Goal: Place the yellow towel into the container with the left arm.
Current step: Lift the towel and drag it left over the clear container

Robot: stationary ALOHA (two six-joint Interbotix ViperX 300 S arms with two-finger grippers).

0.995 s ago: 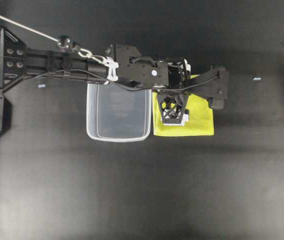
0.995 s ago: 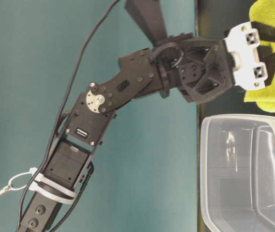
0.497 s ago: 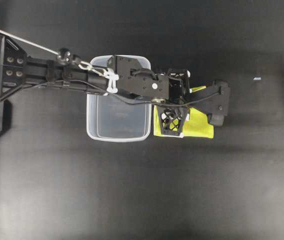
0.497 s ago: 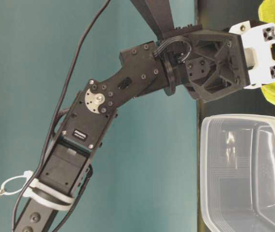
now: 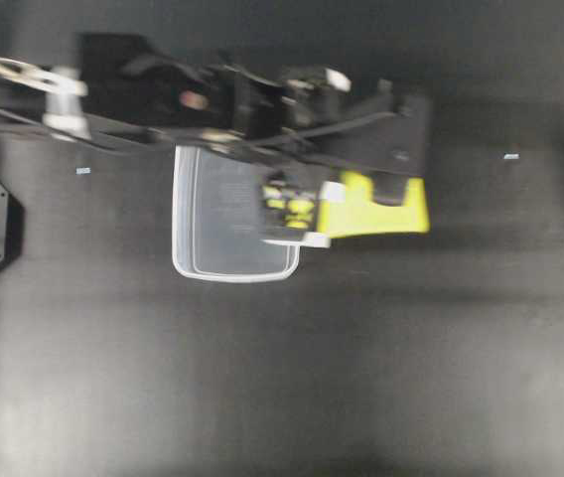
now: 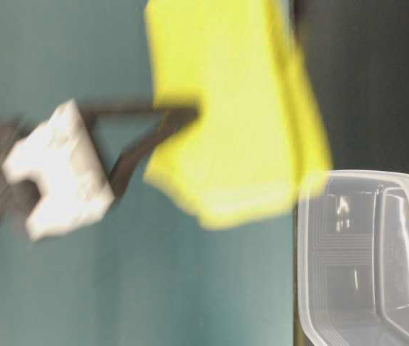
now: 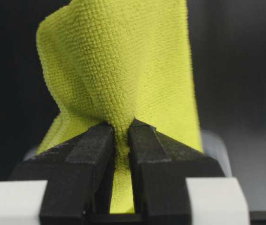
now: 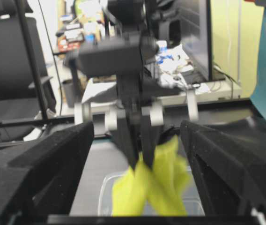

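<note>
While the left gripper (image 7: 121, 136) has its two black fingers (image 7: 84, 154) pressed together on a fold of the yellow towel (image 7: 123, 75), the cloth hangs free of the black table (image 5: 262, 378). From the left wrist camera, the pinched fabric bunches between the jaws and spreads out wider beyond them. Seen from overhead, the left arm (image 5: 212, 99) reaches from the left side across the upper part of the container (image 5: 227, 229), and the towel (image 5: 376, 207) shows as a bright patch just to the right of the container's right rim; this view is blurred, so I cannot tell if any part of the cloth is already over the opening. At table level the towel (image 6: 233, 115) is also blurred, and its one corner appears close to the container's rim (image 6: 312, 194), but I cannot say if they touch. The container (image 6: 370, 259) stands upright on the table. The right gripper (image 8: 137, 187) has its wide black fingers (image 8: 39, 173) spread far apart with nothing between them, and from its wrist camera the left gripper (image 8: 140, 150) is seen beyond them, holding the towel (image 8: 151, 187) up beside the container (image 8: 107, 192).
</note>
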